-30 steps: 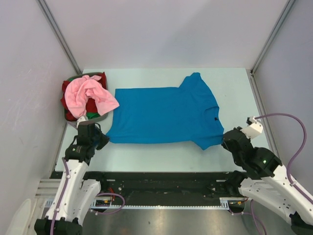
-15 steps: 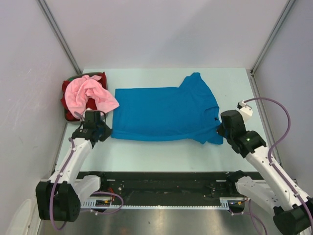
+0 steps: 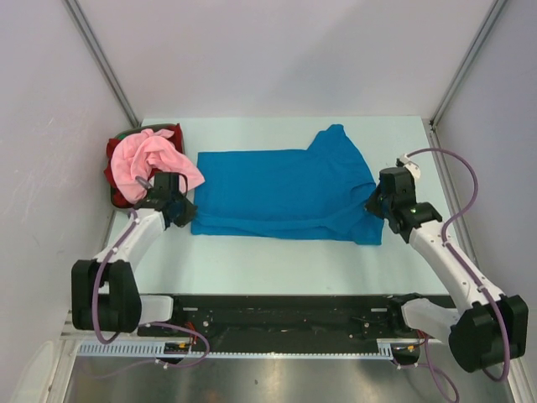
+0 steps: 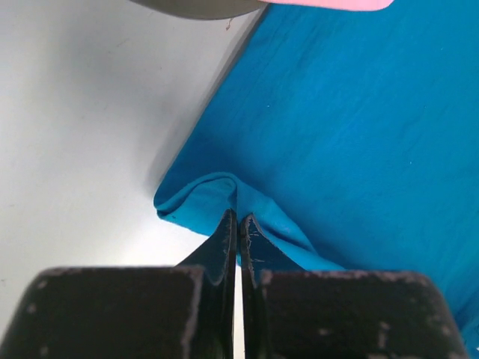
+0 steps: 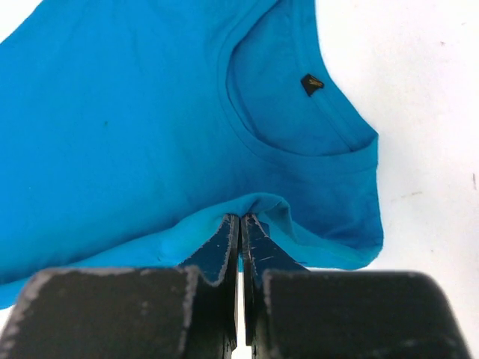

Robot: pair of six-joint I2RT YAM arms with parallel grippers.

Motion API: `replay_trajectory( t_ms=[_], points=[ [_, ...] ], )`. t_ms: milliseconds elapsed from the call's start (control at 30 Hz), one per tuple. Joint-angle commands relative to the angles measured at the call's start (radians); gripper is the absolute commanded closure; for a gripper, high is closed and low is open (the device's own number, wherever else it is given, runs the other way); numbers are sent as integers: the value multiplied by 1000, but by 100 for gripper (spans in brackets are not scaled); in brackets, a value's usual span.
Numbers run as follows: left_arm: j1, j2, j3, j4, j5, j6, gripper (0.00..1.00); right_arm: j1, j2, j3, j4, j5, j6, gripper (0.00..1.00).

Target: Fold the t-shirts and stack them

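Observation:
A bright blue t-shirt [image 3: 281, 189] lies spread on the table, its near edge lifted and carried inward. My left gripper [image 3: 181, 207] is shut on the shirt's near left corner [image 4: 224, 196]. My right gripper [image 3: 375, 204] is shut on the near sleeve edge [image 5: 258, 206], just below the collar and its label [image 5: 312, 84]. A light pink t-shirt [image 3: 151, 164] is heaped on a red one [image 3: 114, 158] in the basket at the left. A bit of green [image 3: 122, 134] shows at the basket's far left.
The dark grey basket [image 3: 117, 201] stands at the table's left edge, its rim [image 4: 202, 7] just beyond my left gripper. Bare pale table [image 3: 277, 260] lies in front of the shirt and behind it. Grey walls close in on both sides.
Both grippers have moved away from the table's near edge, pulling the blue shirt's near edge with them. The shirt's near strip now folds over toward the middle.

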Motion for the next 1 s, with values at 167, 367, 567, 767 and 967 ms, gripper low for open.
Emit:
replay_trajectory(
  t_ms=[167, 367, 567, 767, 967],
  points=[
    [8, 92, 62, 68, -15, -35, 100, -29, 125, 145, 136, -63, -47, 100],
    [8, 120, 80, 72, -24, -36, 100, -32, 208, 194, 160, -80, -53, 100],
    [8, 142, 111, 65, -33, -39, 100, -32, 284, 220, 185, -103, -57, 100],
    [8, 169, 140, 56, -49, -42, 100, -34, 352, 258, 210, -106, -59, 100],
    [8, 206, 140, 62, -52, -50, 70, -37, 424, 312, 219, -109, -54, 100]
  ],
)
